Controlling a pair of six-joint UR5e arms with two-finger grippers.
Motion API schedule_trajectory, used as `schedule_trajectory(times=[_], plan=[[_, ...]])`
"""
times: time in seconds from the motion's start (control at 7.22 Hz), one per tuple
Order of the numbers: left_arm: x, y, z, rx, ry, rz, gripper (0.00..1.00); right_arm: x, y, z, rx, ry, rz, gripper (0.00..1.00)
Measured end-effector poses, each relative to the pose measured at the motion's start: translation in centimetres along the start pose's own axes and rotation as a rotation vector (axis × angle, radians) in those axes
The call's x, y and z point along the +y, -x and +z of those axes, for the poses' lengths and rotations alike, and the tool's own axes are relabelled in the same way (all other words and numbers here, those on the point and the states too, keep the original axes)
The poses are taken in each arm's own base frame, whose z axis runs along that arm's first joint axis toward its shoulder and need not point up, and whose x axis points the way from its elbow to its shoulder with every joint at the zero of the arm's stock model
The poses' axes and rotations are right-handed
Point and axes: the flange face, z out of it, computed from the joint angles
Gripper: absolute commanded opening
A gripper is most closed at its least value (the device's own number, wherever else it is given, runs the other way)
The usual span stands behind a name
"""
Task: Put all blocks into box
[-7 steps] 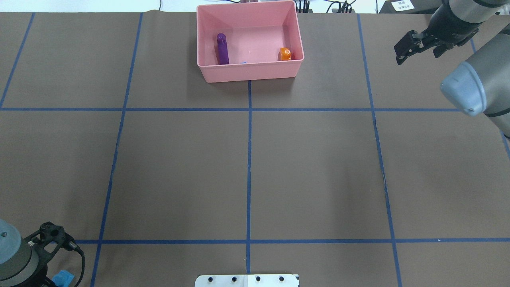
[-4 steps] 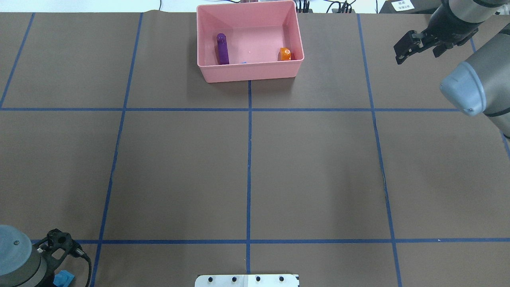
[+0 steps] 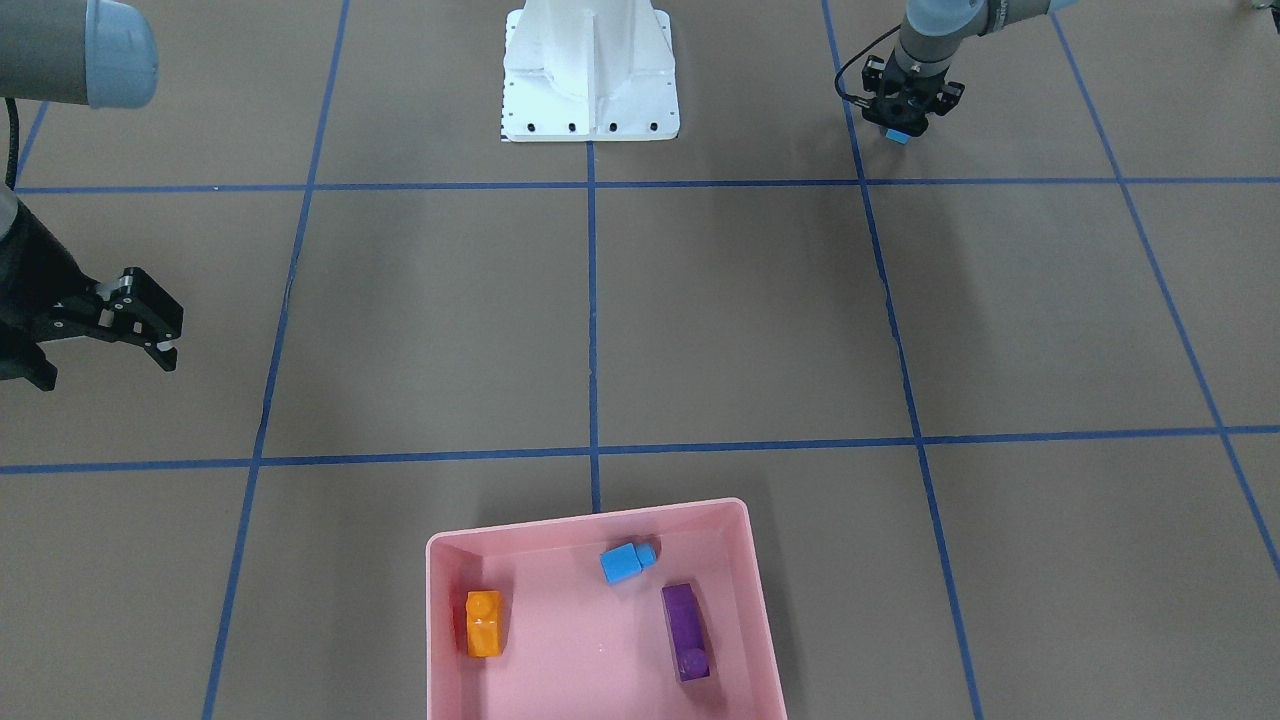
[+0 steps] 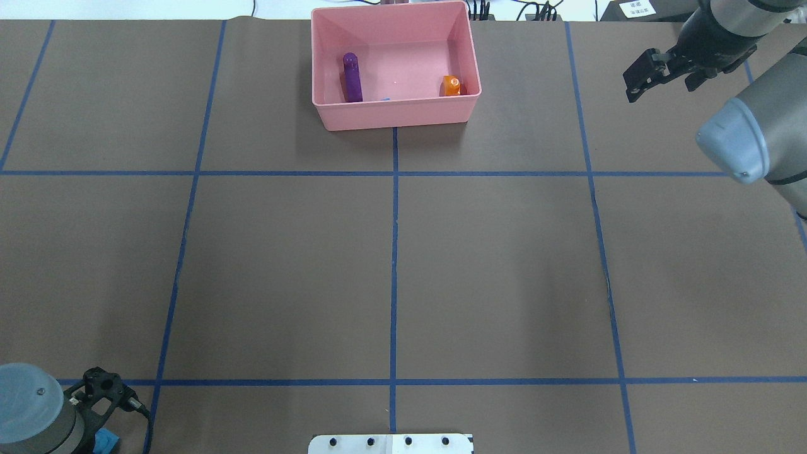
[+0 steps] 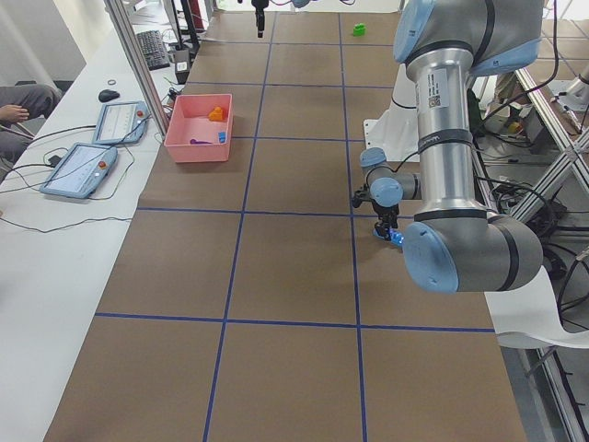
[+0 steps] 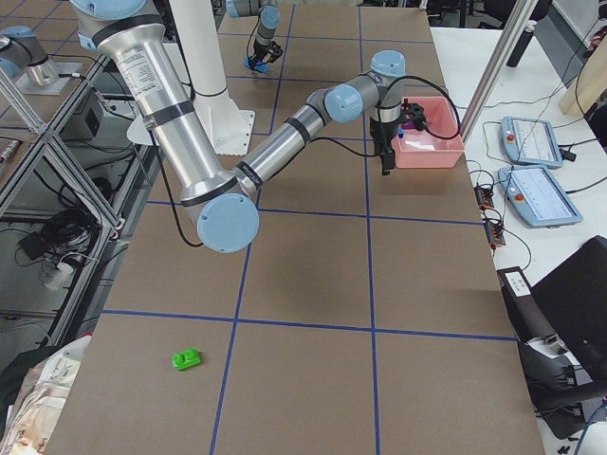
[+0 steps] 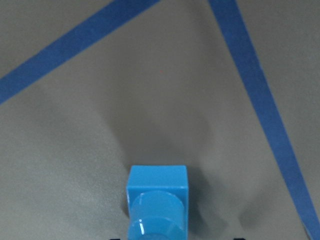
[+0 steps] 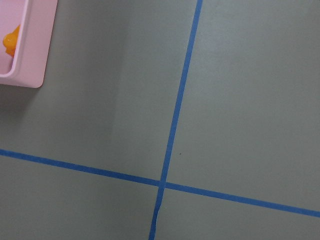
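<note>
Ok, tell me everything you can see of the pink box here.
The box is a pale pink, smooth, plastic-looking open tray, rectangular with rounded corners and a thin rim, its walls sloping in toward the floor. It sits flat and upright on the brown table at the edge far from the robot, where a blue tape line meets its near wall. Inside lie an orange block, a purple block and a small blue block. No gripper touches it.

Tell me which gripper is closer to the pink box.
Right. The right gripper hangs to the right of the box, level with it at the far side of the table; the left gripper is over a blue block at the near left corner.
</note>
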Motion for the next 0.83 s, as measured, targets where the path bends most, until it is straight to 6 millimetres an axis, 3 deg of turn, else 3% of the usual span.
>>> schedule_trajectory(times=[0.14,0.28,0.42,0.55,0.83], plan=[[0.0,0.0,0.0,0.000,0.000,0.001,0.35,0.0,0.1,-0.1,-0.002,-0.001,-0.001,0.98],[0.0,0.0,0.0,0.000,0.000,0.001,0.08,-0.1,0.1,-0.1,-0.002,-0.002,-0.002,0.98],[0.0,0.0,-0.1,0.001,-0.001,0.000,0.00,-0.1,0.2,-0.1,-0.003,-0.003,-0.002,0.98],[-0.1,-0.1,-0.4,0.005,-0.007,-0.001,0.00,-0.1,0.2,-0.2,-0.003,-0.003,-0.002,0.98],[-0.7,-0.3,-3.3,0.040,-0.059,-0.015,0.00,-0.1,0.1,0.0,-0.003,0.000,-0.001,0.98]])
